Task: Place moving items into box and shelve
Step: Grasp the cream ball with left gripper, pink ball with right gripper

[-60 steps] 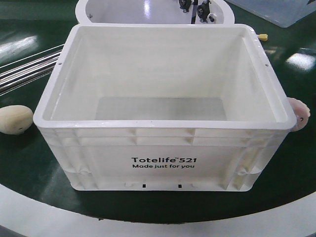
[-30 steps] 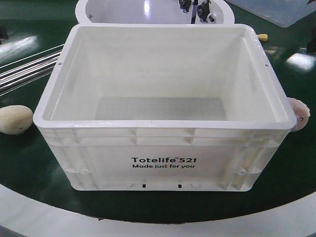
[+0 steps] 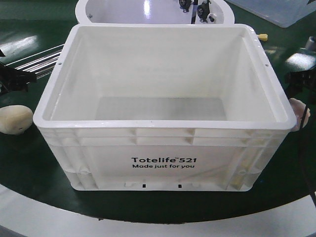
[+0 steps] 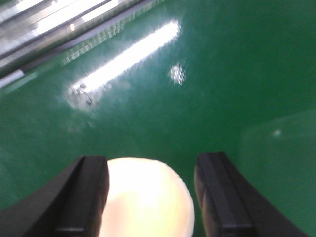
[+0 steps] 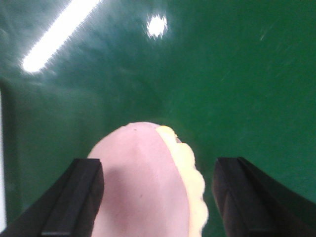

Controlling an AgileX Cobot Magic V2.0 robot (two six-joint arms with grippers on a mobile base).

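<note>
The left gripper (image 4: 151,163) hangs open, above the cream ball (image 3: 15,120) on the green counter (image 3: 19,163) toward its left edge. The white box (image 3: 163,160) stands mid-counter near the front edge. Beside the box's right wall, the right gripper (image 5: 160,163) gapes above the pinkish ball (image 3: 298,112).

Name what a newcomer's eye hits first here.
The big white crate, empty, fills the middle of the front view on the green table. A cream ball lies left of it and a pink ball peeks out at its right. Each wrist view shows one ball beyond open fingers: cream at the left gripper, pink at the right gripper.
</note>
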